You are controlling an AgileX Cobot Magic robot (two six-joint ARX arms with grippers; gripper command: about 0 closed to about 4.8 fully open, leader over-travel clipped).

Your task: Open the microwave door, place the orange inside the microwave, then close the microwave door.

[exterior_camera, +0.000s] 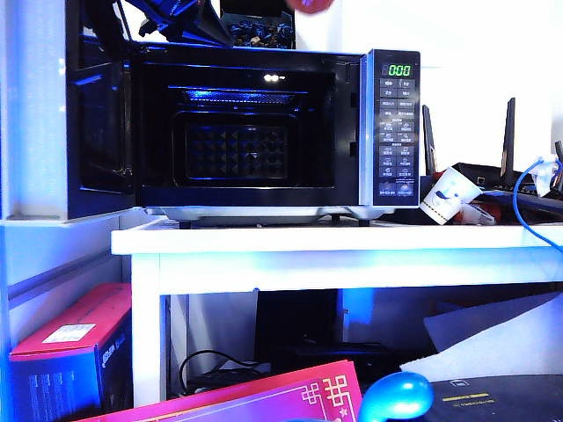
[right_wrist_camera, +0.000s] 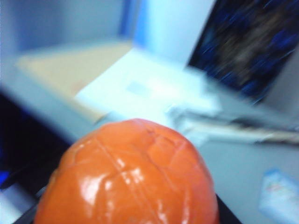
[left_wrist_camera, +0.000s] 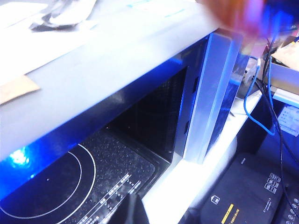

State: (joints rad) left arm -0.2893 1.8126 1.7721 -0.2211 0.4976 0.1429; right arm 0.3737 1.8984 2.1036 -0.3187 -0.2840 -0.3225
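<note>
The microwave (exterior_camera: 387, 123) stands on a white table with its door (exterior_camera: 101, 114) swung wide open to the left, so the dark cavity (exterior_camera: 237, 132) shows. The orange (right_wrist_camera: 126, 177) fills the right wrist view, glossy and creased. My right gripper (right_wrist_camera: 128, 220) is shut on it, with only dark finger edges (right_wrist_camera: 226, 218) showing beside it. In the exterior view the orange (exterior_camera: 310, 4) peeks in at the top edge, above the microwave. From the left wrist view, one dark finger of my left gripper (left_wrist_camera: 131, 213) hangs over the cavity's front edge; its jaws are hidden.
A tipped paper cup (exterior_camera: 449, 195), a black router with antennas (exterior_camera: 506, 167) and a blue cable (exterior_camera: 526, 207) lie right of the microwave. The white table (exterior_camera: 352, 251) stands above a red box (exterior_camera: 70, 343), a pink box (exterior_camera: 290, 396) and a black device (left_wrist_camera: 247, 196).
</note>
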